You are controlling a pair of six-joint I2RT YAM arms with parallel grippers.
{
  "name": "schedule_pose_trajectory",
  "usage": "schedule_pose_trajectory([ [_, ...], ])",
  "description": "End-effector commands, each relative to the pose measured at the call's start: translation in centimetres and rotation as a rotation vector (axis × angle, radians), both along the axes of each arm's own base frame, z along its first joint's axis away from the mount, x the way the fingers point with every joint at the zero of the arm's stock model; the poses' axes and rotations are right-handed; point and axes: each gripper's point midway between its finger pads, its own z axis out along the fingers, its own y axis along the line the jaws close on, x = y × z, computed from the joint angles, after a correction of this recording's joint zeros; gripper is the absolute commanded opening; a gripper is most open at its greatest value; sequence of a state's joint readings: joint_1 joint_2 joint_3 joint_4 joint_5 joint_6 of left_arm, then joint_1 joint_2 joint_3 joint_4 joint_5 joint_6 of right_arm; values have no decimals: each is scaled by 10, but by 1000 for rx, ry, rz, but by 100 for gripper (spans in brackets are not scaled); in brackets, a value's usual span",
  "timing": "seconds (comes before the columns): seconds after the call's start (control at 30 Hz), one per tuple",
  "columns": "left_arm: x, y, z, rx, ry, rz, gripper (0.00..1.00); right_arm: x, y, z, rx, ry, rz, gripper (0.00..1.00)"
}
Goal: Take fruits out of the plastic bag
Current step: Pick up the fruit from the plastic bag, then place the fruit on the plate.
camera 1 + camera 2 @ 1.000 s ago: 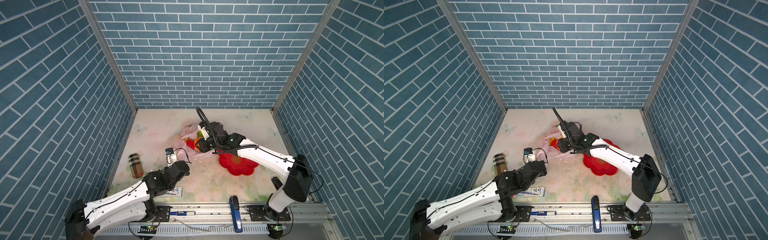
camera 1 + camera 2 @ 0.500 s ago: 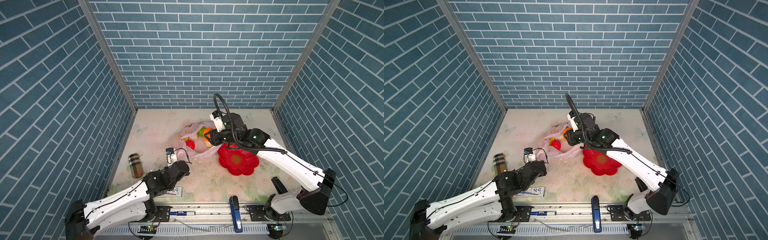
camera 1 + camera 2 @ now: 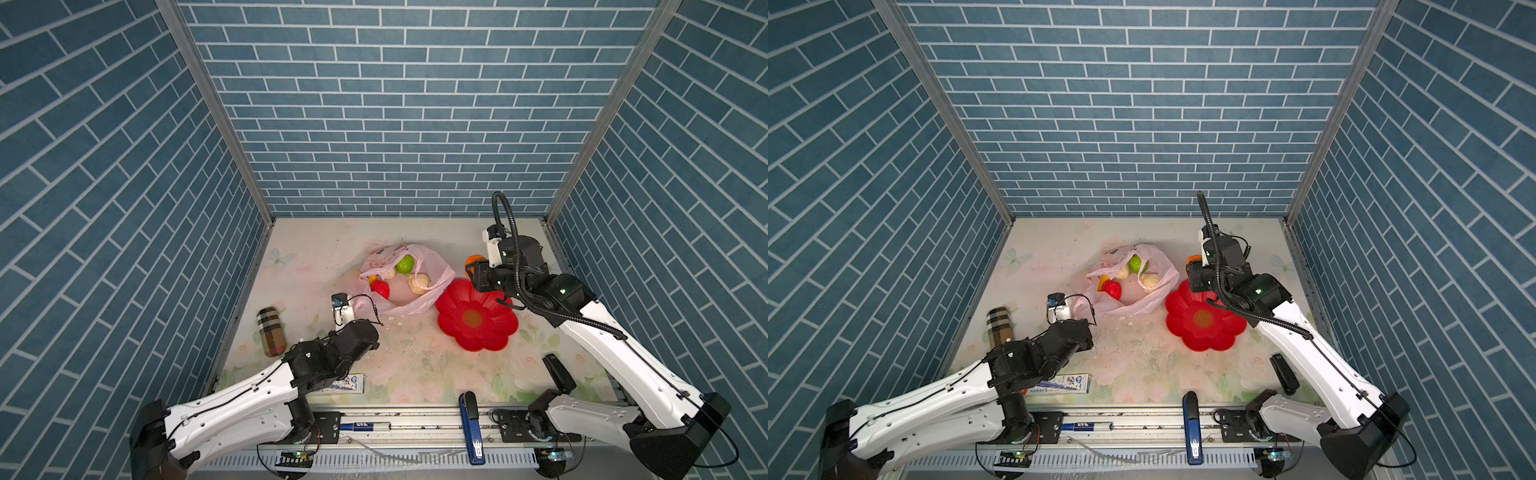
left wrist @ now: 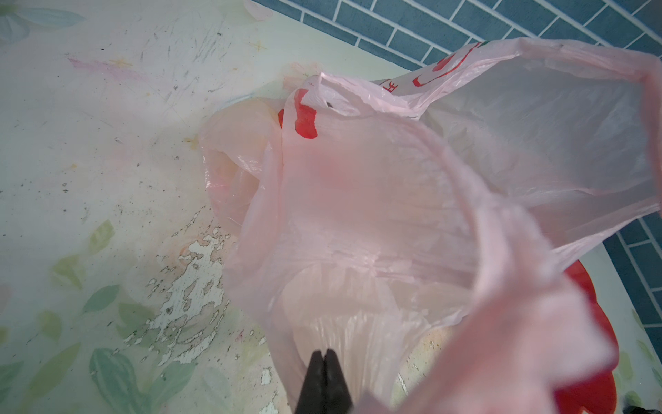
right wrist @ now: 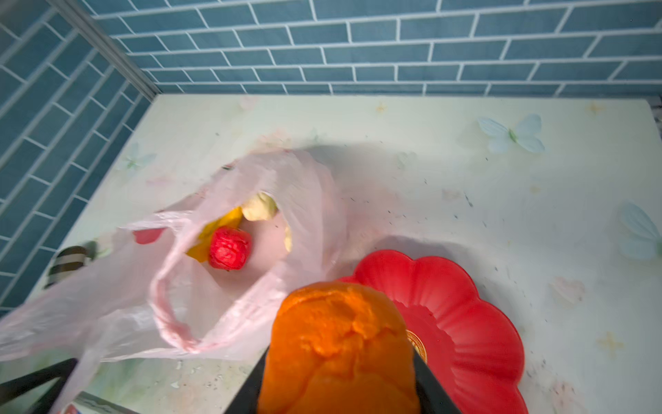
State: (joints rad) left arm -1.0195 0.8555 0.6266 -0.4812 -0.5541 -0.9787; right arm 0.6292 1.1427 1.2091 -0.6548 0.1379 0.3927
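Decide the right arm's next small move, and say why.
Probably bring the orange down over the plate and let go there. The right gripper holds the orange clear of the bag, near the plate's rim, and the plate is bare. The left gripper pinches the bag, where other fruits lie.

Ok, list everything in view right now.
bag: one, pale pink, mid-table
green ball: one, green, in bag
red fruit: one, red, in bag
pale fruits: two, beige, in bag
banana: one, yellow, in bag
orange: one, orange, in right jaws
plate: one, red, right of bag
checked case: one, brown, left edge
box: one, white-blue, front edge
stapler: one, blue, front rail
black tool: one, black, front right
left jaws: shut on bag
right jaws: shut on orange
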Motion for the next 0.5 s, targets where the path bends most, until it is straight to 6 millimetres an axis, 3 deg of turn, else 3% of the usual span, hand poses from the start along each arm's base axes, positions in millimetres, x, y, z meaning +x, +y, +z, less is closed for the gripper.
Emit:
schedule_pose_trajectory([
  [0.0, 0, 6, 10, 23, -16, 6, 3, -4, -19, -37, -29, 74, -76, 20],
  [0.23, -2, 11, 14, 31, -24, 10, 3, -7, -36, -89, -25, 160, -157, 20],
  [0.47, -1, 12, 16, 37, -26, 8, 4, -7, -38, -139, -46, 249, -185, 19],
])
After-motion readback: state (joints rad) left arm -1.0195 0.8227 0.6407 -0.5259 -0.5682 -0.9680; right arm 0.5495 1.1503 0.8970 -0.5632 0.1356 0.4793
